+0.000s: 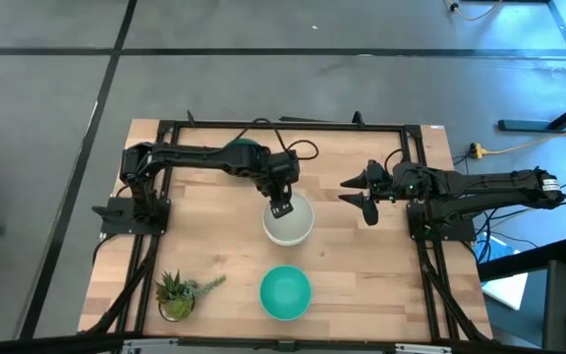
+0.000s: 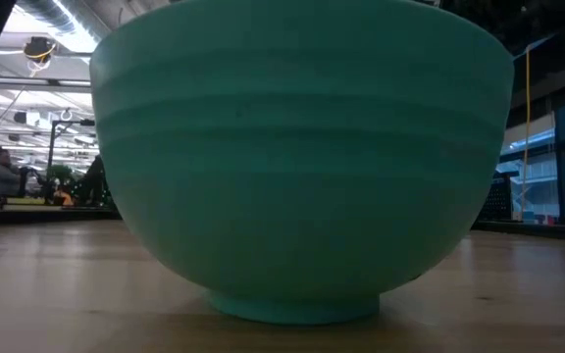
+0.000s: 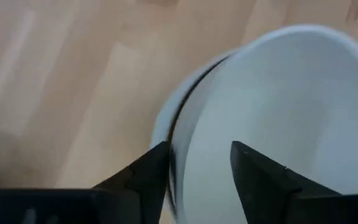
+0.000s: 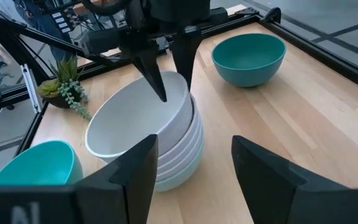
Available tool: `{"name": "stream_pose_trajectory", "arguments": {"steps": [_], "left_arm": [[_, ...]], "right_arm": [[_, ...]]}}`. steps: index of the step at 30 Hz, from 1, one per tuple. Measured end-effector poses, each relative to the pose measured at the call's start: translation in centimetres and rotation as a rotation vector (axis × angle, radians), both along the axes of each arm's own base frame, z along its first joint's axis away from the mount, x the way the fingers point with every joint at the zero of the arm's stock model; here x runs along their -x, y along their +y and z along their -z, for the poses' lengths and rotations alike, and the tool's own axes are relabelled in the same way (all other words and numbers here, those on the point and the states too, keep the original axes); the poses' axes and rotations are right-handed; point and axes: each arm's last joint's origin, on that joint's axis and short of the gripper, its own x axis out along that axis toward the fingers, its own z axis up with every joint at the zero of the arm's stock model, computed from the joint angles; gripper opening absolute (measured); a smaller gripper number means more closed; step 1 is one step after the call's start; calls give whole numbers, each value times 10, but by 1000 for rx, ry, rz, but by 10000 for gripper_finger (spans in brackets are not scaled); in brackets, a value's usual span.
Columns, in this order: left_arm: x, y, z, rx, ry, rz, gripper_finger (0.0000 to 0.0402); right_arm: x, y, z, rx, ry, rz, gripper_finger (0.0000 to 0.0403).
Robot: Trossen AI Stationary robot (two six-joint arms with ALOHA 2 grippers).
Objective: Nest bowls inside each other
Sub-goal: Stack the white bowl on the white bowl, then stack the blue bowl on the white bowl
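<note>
One white bowl (image 4: 138, 118) sits tilted atop the stack (image 4: 179, 158) at mid-table, my left gripper (image 4: 169, 74) spread astride its rim, gripping nothing, so I'd lift straight up.

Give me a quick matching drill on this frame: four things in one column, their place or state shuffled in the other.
Things:
1. left gripper
2. right gripper
3. turquoise bowl
4. potted plant

Places or states:
A. front left part of the table
B. open, astride the rim of the top white bowl of the stack
C. open, beside the stack, holding nothing
D. alone, in front of the stack

Pairs: 1-B, 2-C, 3-D, 4-A
</note>
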Motion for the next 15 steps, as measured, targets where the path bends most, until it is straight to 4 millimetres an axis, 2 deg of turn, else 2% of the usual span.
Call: {"name": "stream_pose_trajectory", "arguments": {"steps": [6, 12, 15], "left_arm": [[11, 4, -24, -145, -62, -28, 169], [39, 12, -56, -275, -82, -45, 169], [54, 13, -66, -287, -53, -51, 169]], "right_arm": [[0, 0, 0, -1, 2, 0, 207], [0, 0, 0, -2, 5, -1, 207], [0, 0, 0, -2, 5, -1, 207]]}}
